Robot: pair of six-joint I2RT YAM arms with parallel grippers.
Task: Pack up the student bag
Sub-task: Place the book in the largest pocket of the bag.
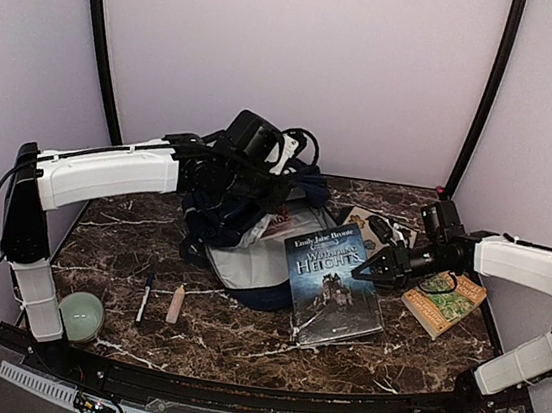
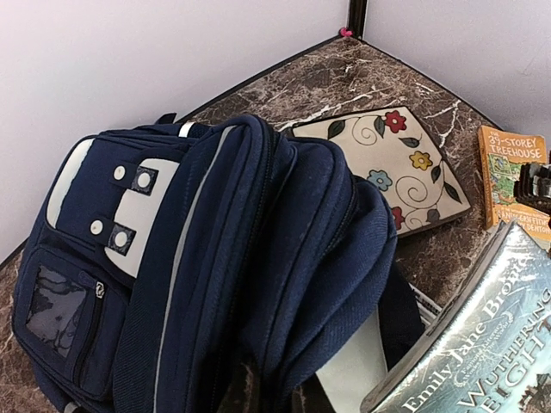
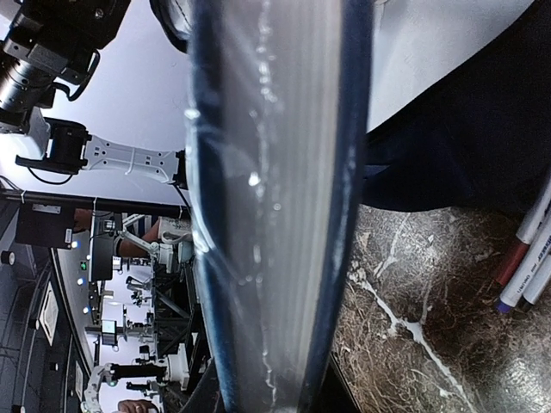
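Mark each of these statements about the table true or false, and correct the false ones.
1. The right gripper is closed on an edge of the Wuthering Heights book. True.
2. The Treehouse book lies inside the student bag. False: it lies on the table, on the right, outside the bag.
3. A floral pouch lies flat on the table beside the bag. True.
4. The black marker rests on top of the Wuthering Heights book. False: it lies on the table at the front left, apart from that book.
5. The student bag is red. False: it is navy blue with pale stripes.
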